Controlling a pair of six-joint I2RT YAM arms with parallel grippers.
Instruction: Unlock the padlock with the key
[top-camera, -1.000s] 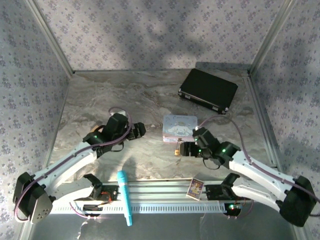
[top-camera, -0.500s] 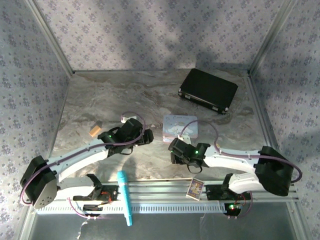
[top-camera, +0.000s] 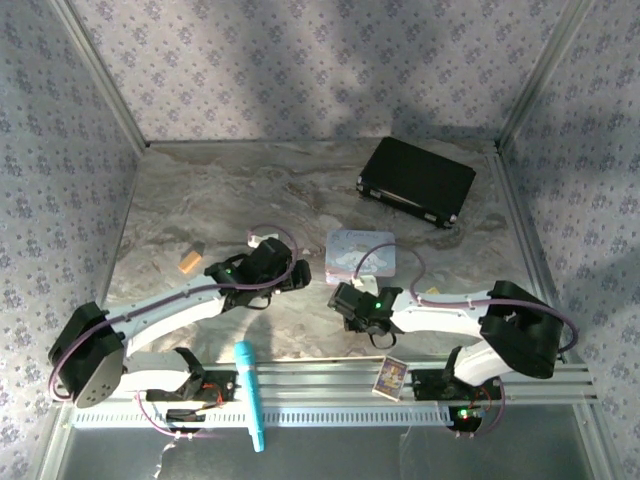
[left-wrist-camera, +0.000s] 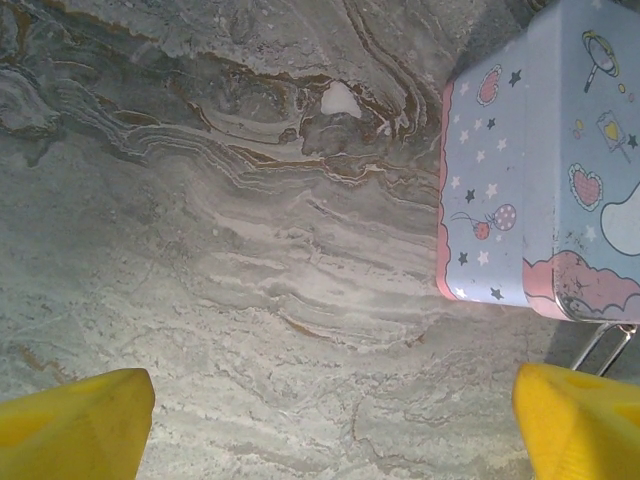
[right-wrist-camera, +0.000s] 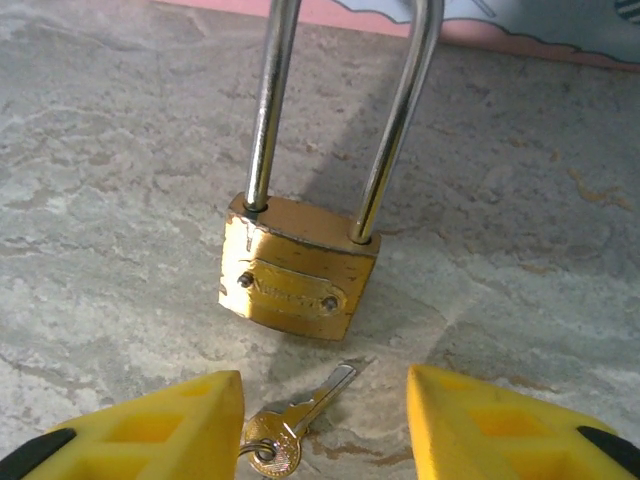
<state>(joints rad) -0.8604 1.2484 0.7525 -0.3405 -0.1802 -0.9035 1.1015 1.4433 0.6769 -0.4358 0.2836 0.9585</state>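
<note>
Right pincer (right-wrist-camera: 322, 398) advanced to padlock (right-wrist-camera: 297, 270), spread astride key (right-wrist-camera: 298, 412); tin (left-wrist-camera: 530, 150) behind; left pincer (left-wrist-camera: 332, 400) spread.

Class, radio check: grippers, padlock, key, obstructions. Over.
Left gripper open over marble table. Right gripper open, straddling small metal key. Brass-gold padlock shackle seated. Nothing obstructing.
</note>
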